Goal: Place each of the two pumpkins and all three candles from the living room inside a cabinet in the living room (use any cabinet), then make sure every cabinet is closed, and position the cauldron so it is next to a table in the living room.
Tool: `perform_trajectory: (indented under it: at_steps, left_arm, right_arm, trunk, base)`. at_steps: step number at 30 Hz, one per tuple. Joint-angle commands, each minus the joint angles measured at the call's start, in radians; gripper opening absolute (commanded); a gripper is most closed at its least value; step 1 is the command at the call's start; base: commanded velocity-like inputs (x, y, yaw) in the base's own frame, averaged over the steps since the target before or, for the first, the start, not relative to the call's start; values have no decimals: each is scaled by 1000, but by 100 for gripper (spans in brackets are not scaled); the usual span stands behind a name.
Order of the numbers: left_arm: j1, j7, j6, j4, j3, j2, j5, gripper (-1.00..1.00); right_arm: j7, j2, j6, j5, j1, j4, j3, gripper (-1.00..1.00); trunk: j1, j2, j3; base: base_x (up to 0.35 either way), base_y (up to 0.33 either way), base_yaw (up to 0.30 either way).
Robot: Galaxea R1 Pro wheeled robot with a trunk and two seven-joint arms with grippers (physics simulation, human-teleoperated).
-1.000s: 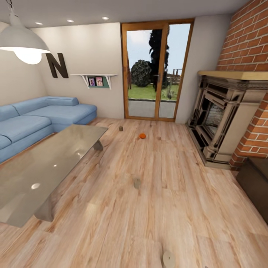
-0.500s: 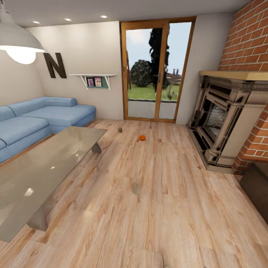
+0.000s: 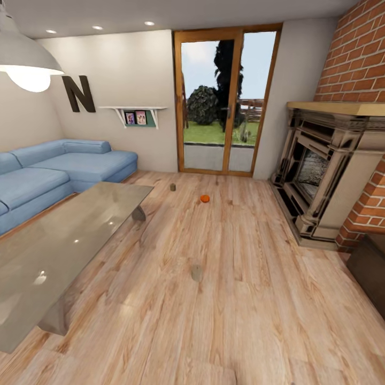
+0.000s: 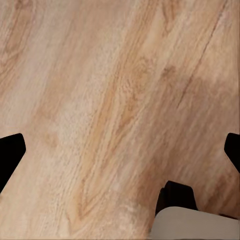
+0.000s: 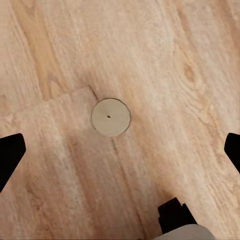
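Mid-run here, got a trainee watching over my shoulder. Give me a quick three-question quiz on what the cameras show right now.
1. True or false: the pumpkin sits on top of the coffee table.
2. In the head view, how many candles stand on the wooden floor? A) none B) two C) four
3. Fill in: the right wrist view looks straight down on the round top of a ____.

Key
1. False: it is on the floor, toward the glass door.
2. B: the near candle and the far candle.
3. Candle, between the spread tips of the right claw.
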Motion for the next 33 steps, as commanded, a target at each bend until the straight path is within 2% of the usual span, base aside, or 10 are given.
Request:
perform_trajectory:
  at_steps: [1, 4, 5, 7, 8, 9, 12, 19, 24, 33]
  left_arm:
    - [0, 0, 4, -17, -9, 12, 7, 100]
    - [-2, -48, 141, -164, -5, 86, 30, 100]
    - [-2, -57, 186, -200, -2, 98, 39, 100]
    - [-1, -87, 382, -362, 15, 140, 83, 100]
    - [-1, -92, 429, -404, 21, 150, 94, 100]
    - [0, -101, 553, -535, 47, 177, 117, 100]
    - [5, -101, 694, -764, 118, 201, 135, 100]
    - [6, -96, 863, -1079, 213, 202, 139, 100]
    - [7, -90, 891, -1127, 309, 200, 131, 100]
    - [7, -80, 901, -1169, 337, 202, 132, 100]
  right_arm:
    - [-5, 1, -3, -8, 0, 0, 11, 100]
    - [-6, 7, -9, -8, 0, 0, 33, 100]
    - [-7, 7, -11, -8, 0, 0, 38, 100]
    - [-11, 9, -25, -8, 0, 2, 59, 100]
    - [-12, 10, -29, -8, 0, 4, 64, 100]
    - [-13, 15, -36, -9, 0, 7, 81, 100]
    - [-16, 29, -43, -9, 0, 11, 99, 100]
    - [-17, 34, -55, -9, 0, 13, 105, 100]
    - [-17, 35, -65, -9, 0, 13, 107, 100]
    - [-16, 35, -65, -9, 0, 8, 108, 100]
  trunk:
    - [0, -1, -1]
    - [0, -1, -1]
    - [0, -1, -1]
    - [0, -1, -1]
    - [0, -1, -1]
    - [0, -1, -1]
    - [0, -1, -1]
    - [19, -36, -17]
    - [38, -71, -32]
    - [73, -133, -61]
  base:
    - [10, 6, 0]
    - [4, 3, 0]
    - [2, 1, 0]
    - [1, 0, 0]
    - [0, 0, 0]
    - [0, 0, 0]
    - [0, 0, 0]
    - [0, 0, 0]
    - [0, 0, 0]
    - [0, 0, 0]
